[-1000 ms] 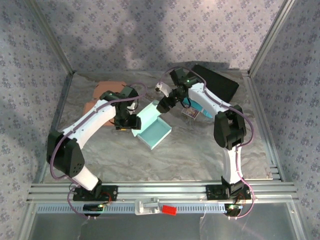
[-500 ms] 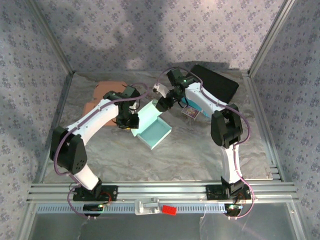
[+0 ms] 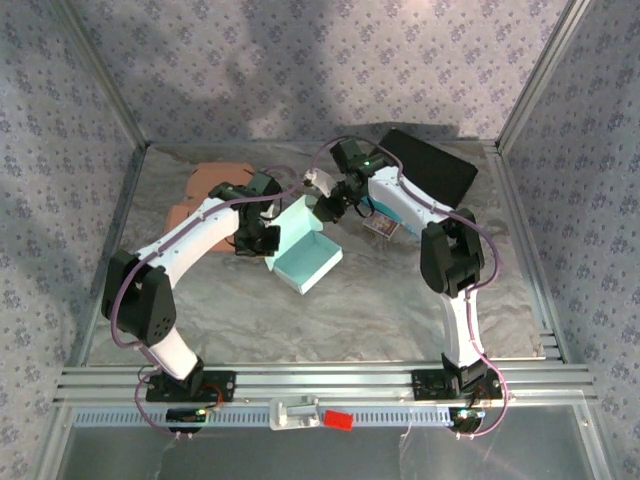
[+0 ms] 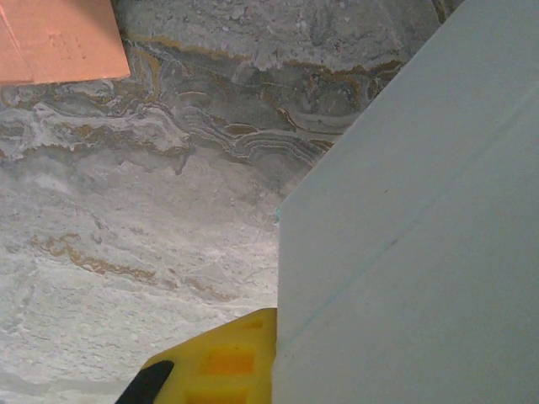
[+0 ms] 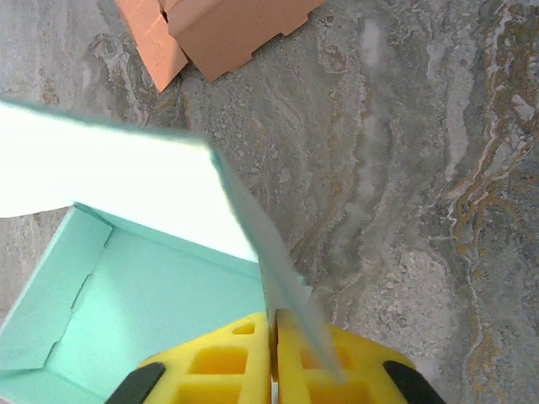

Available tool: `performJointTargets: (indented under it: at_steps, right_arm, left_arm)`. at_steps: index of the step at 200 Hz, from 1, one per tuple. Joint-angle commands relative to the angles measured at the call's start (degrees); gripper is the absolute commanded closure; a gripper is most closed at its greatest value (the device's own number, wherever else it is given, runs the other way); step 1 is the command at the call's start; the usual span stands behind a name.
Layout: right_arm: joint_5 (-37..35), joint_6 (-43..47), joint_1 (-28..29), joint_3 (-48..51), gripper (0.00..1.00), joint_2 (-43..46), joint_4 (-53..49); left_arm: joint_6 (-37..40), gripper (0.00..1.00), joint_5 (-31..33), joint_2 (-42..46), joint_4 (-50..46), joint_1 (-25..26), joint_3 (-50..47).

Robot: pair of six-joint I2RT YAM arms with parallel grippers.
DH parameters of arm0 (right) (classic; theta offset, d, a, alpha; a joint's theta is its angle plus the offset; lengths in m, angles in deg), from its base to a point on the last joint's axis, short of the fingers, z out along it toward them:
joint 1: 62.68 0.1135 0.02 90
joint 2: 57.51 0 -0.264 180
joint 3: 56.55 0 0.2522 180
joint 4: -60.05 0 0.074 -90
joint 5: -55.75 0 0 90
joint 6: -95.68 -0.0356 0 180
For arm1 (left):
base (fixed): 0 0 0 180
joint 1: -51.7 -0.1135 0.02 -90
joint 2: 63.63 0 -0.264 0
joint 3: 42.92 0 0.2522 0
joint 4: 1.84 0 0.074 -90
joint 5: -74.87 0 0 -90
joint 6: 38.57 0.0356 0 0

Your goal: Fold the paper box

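Two grippers, each clamped on one pale teal paper box (image 3: pixel 308 258), which sits open at the middle of the grey marbled counter (image 3: pixel 400 300). The left gripper (image 3: pixel 264 243) grips the left end of the raised lid. The right gripper (image 5: pixel 274 341) pinches the edge of the raised lid flap between yellow fingers (image 5: pixel 219 366). Orange-brown cardboard pieces (image 3: pixel 205 185) lie apart, far left.

Robotics laboratory test cell. An aluminium-profile frame (image 3: pixel 541 72) encloses a table (image 3: pixel 370 310) covered with a marble-patterned sheet. Patterned fabric walls (image 3: pixel 250 70) screen three sides, and the cabled left arm (image 3: pixel 185 240) and right arm (image 3: pixel 455 262) are bolted to the slotted front rail (image 3: pixel 320 380).
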Motion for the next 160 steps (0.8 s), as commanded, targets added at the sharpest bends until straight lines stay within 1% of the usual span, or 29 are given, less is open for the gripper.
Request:
performJointTargets:
  at_steps: [1, 17, 48, 78, 111, 142, 160]
  right_arm:
    - [-1.39, -1.13, 0.55, 1.1, 0.96, 2.17, -0.09]
    - [-2.41, -2.68, 1.01, 2.75, 1.0, 3.44, 1.4]
    - [-4.89, -7.57, 1.24, 7.91, 1.0, 7.31, 6.4]
    - [-10.13, -13.45, 1.84, 13.27, 1.0, 11.46, 10.96]
    - [-16.04, -23.55, 2.42, 20.95, 1.0, 15.39, 18.26]
    - [-21.31, -33.15, 4.09, 25.77, 1.0, 17.79, 23.88]
    - [-25.74, -38.46, 5.54, 28.04, 1.0, 18.94, 26.92]
  left_arm:
    - [-0.28, 1.0, 0.69, -1.37, -0.43, 0.24, 0.62]
    - [-0.55, 1.0, 1.17, -1.54, -0.26, 0.24, 1.19]
    - [-0.99, 1.0, 2.43, -1.96, -0.1, 0.22, 2.88]
    - [-1.57, 1.0, 3.51, -2.19, 1.33, 0.07, 4.86]
    - [-2.46, 1.0, 3.28, -4.07, 3.96, -0.19, 7.65]
    - [-3.54, 1.0, 3.23, -6.67, 6.04, -0.95, 10.76]
    - [-4.3, 1.0, 3.24, -8.22, 7.05, -1.47, 12.33]
